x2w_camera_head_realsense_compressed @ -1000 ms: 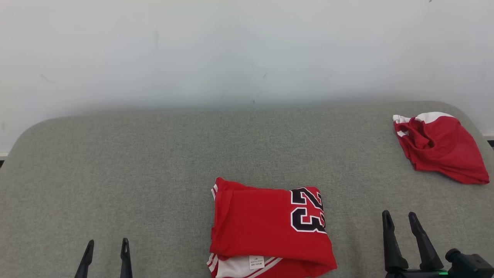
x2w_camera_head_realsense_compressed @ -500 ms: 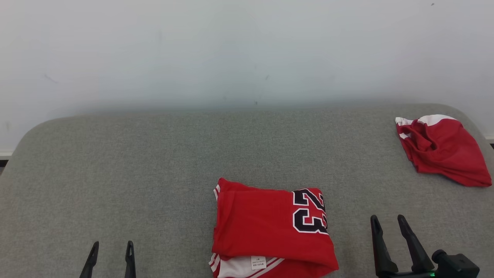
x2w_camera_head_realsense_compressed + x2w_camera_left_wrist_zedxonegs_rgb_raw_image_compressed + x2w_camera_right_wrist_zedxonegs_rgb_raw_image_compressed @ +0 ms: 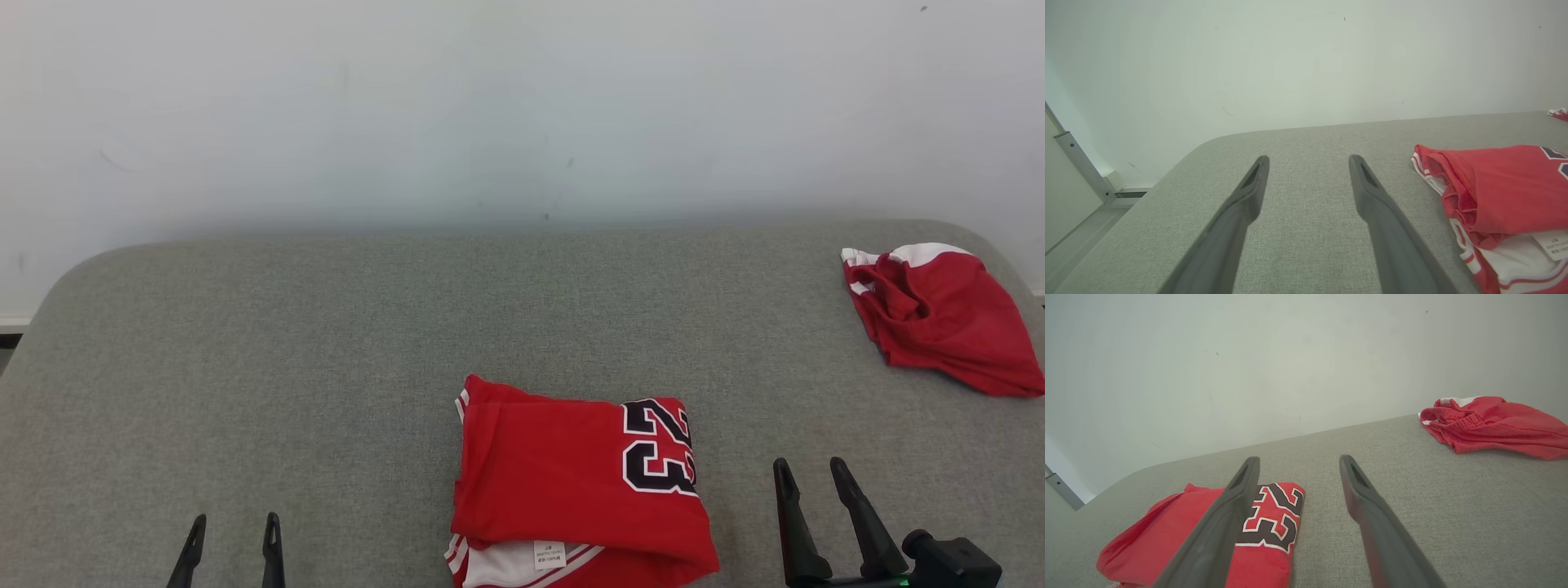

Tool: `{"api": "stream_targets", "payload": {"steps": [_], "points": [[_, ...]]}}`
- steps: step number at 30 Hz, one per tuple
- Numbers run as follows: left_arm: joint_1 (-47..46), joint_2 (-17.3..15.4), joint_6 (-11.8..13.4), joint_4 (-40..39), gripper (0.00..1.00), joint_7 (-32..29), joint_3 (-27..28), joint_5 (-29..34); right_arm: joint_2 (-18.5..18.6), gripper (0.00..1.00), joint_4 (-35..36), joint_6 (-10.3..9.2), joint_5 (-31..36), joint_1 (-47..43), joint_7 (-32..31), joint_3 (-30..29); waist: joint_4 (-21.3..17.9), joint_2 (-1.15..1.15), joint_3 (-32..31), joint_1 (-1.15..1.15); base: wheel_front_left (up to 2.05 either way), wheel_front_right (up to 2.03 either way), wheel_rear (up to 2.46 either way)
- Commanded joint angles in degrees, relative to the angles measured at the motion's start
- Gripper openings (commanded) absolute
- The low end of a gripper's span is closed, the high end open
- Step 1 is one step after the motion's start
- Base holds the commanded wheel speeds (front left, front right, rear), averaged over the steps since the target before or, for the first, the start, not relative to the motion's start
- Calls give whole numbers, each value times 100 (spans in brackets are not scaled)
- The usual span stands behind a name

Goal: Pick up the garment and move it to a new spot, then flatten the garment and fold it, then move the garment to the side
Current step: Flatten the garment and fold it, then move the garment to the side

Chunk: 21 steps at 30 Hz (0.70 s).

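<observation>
Pointing away at near left, the left gripper (image 3: 235, 518) stood wide and empty. The folded red jersey (image 3: 555, 474) lay near centre on the grey pad (image 3: 286, 343), with a black "23" at its right and a white tag (image 3: 549, 554) too small to read. Just right, the right gripper (image 3: 809, 463) gaped empty; crumpled red shorts (image 3: 939, 327) lay far right.

Red jersey (image 3: 563, 482), black white-edged "23"; red-white shorts (image 3: 939, 322); grey surface (image 3: 326, 367); white wall (image 3: 490, 106)
</observation>
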<state>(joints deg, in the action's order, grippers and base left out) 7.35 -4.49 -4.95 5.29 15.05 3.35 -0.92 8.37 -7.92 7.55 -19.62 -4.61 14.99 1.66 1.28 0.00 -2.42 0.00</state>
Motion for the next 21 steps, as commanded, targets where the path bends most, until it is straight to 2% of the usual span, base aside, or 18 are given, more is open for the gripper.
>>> {"api": "stream_targets", "payload": {"steps": [1,21], "points": [[72,-21,35,-15,100,16,7,13,-25,100,-2,-17,38,8,23,4,0,0,-1,0,0,0,0],[123,-12,108,-35,100,16,24,-49,-55,100,-99,-17,35,-39,23,-24,5,0,-23,0,0,0,0]]}}
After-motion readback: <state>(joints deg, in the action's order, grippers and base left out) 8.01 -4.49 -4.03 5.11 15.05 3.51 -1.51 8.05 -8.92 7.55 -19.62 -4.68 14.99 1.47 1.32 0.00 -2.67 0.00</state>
